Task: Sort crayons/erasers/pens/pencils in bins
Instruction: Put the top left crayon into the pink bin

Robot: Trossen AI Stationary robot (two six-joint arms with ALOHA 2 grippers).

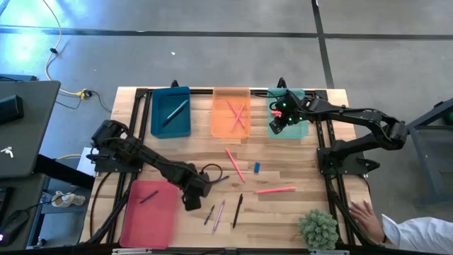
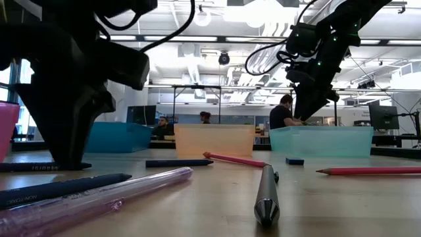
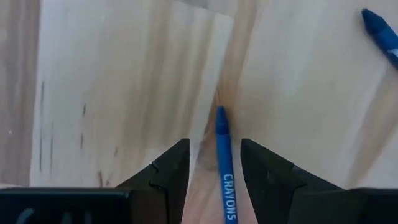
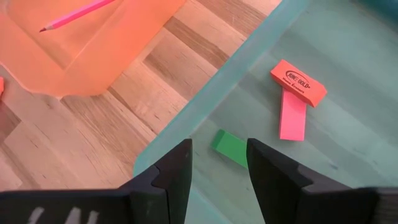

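Observation:
My left gripper [image 3: 214, 146] [image 1: 192, 200] points straight down near the table's front, just right of the pink-red bin [image 1: 148, 212]. It is open, and its fingers stand on either side of a blue crayon [image 3: 224, 162] that lies flat on the wood, without touching it. A second blue crayon [image 3: 380, 32] lies farther off. My right gripper [image 4: 219, 146] [image 1: 282, 119] hangs open over the mint-green bin [image 4: 205, 106], holding nothing. In that bin lie an orange-red eraser [image 4: 298, 82], a pink one [image 4: 292, 117] and a green one [image 4: 228, 148].
The teal bin [image 1: 170, 112] and the orange bin [image 1: 231, 112], which holds pink pencils, stand along the far edge. Two red pencils [image 1: 235, 164] [image 1: 276, 190], a blue eraser [image 1: 257, 167] and pens [image 1: 237, 210] lie mid-table. At the near right are a small plant [image 1: 317, 228] and a person's hand [image 1: 364, 214].

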